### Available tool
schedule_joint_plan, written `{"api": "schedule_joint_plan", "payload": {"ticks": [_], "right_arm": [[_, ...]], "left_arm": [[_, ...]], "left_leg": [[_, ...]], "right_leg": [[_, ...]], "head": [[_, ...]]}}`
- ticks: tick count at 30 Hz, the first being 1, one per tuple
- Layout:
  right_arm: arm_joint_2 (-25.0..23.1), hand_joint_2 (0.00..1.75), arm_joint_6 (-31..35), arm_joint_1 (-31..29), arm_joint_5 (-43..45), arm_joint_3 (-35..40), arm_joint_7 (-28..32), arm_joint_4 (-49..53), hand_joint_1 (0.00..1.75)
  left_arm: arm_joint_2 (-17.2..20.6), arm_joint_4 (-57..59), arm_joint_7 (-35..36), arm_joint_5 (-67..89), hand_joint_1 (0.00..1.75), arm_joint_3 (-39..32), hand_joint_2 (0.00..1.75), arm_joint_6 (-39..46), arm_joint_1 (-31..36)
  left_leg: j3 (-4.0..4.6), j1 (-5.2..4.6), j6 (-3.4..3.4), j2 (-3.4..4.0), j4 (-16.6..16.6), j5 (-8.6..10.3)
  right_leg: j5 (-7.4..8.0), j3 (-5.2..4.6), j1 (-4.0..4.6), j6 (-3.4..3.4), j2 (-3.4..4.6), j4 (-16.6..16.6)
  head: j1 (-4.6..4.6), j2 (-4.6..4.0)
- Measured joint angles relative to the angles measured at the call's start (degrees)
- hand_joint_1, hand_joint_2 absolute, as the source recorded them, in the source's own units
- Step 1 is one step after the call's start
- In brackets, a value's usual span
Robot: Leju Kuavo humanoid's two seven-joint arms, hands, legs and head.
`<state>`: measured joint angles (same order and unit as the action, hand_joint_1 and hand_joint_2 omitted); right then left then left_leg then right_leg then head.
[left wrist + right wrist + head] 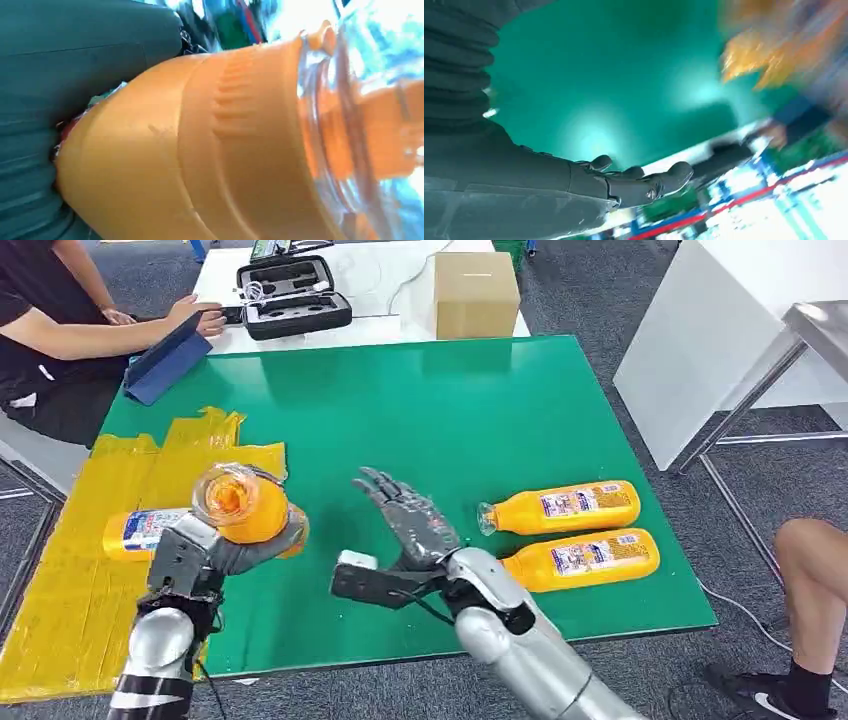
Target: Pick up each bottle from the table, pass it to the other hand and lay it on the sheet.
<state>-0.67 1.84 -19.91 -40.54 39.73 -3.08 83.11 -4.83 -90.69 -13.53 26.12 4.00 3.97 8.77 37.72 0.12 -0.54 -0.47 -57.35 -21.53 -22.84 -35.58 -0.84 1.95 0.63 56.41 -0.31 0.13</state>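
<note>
Start at the left: a person sits at the table's far corner with a hand on a blue tablet, well apart from your work. The yellow sheet covers the left end of the green table, and one bottle already lies on it.

Your left hand grips a second bottle above the sheet's edge, its clear cap towards the head camera, so it looks received and ready to lay down. Place it beside the first, not on top.

Your right hand hovers over the middle of the table, fingers apart and empty.

To the right, two more bottles lie side by side, near each other, so gripping one may nudge the other. A case and a box sit on the white table behind; a leg shows at the right.
</note>
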Motion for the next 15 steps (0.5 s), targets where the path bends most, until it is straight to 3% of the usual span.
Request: {"api": "schedule_joint_plan", "payload": {"ticks": [7, 15], "right_arm": [[3.91, 0.0, -1.88, 6.35, -2.34, -8.32, 0.83, 9.98, 0.0], [6.71, 0.0, -2.12, 9.39, -3.7, -10.27, 0.83, 14.35, 0.0]], "left_arm": [[3.36, -0.63, 6.18, 41.22, 1.75, -3.41, 1.75, 12.33, -2.44], [6.12, 4.57, 8.55, 47.95, 1.75, -3.36, 1.75, 12.08, -3.48]], "left_leg": [[0.01, 0.0, 0.0, 0.0, 0.01, -0.03], [-0.02, 0.0, 0.0, 0.01, 0.01, -0.02]], "right_leg": [[-0.02, -0.02, 0.01, -0.01, 0.0, -0.02], [-0.02, -0.01, 0.0, -0.01, 0.0, -0.03]], "head": [[0.02, 0.0], [0.02, 0.0]]}}
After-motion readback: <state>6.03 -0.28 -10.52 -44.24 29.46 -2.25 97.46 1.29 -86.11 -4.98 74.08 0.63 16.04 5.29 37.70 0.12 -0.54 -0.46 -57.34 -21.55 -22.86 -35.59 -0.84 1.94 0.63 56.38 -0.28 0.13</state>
